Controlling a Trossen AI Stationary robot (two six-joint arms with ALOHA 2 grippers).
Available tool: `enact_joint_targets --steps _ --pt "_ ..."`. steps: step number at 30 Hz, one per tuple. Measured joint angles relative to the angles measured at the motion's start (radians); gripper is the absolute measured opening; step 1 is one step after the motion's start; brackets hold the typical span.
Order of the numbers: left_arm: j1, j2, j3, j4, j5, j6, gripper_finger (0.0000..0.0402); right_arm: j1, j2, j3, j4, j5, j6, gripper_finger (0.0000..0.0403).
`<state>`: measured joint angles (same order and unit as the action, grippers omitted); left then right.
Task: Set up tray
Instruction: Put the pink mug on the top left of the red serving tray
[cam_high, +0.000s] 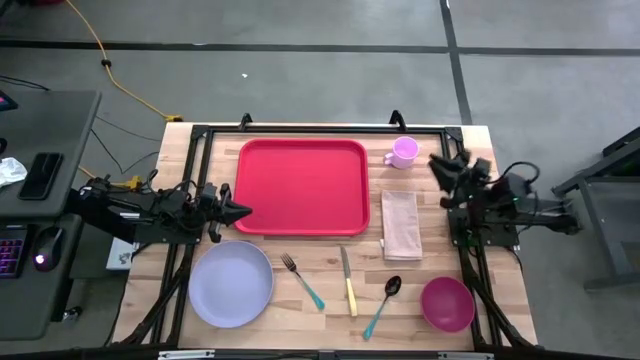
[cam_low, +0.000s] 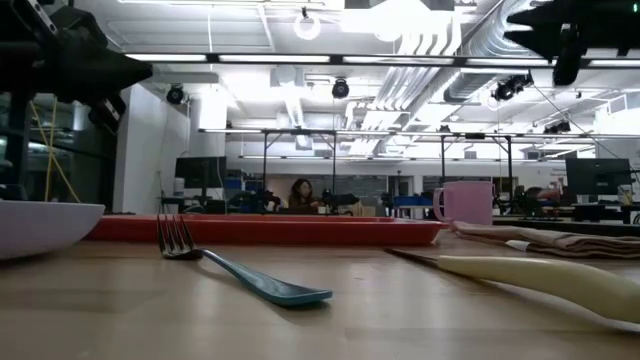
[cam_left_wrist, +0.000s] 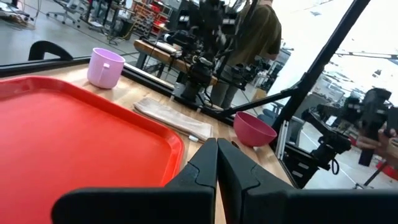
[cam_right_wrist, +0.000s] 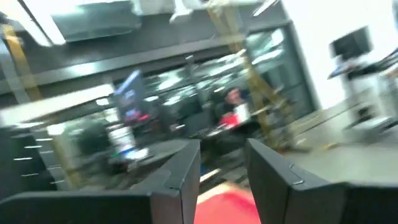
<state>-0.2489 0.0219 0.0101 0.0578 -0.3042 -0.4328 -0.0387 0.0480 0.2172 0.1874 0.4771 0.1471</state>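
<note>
Now, along the near edge: one lavender plate, one fork, one knife, one spoon, one pink bowl. Behind them one red tray lies mid-table, bare, one folded napkin beside it, one pink mug beyond. Left gripper, fingers together, empty, hovers at the tray's left rim; right gripper, fingers parted, hangs near the mug.
</note>
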Motion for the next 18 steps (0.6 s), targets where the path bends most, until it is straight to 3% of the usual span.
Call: enact_joint_targets --steps 5,18 --pt "0.000 0.000 0.000 0.003 -0.042 -0.050 0.0040 0.000 0.127 0.206 -0.198 0.135 -0.103 0.0108" --pt "0.000 0.000 0.000 0.024 -0.160 -0.204 0.0040 -0.007 0.622 0.720 -0.790 0.386 -0.094 0.0108"
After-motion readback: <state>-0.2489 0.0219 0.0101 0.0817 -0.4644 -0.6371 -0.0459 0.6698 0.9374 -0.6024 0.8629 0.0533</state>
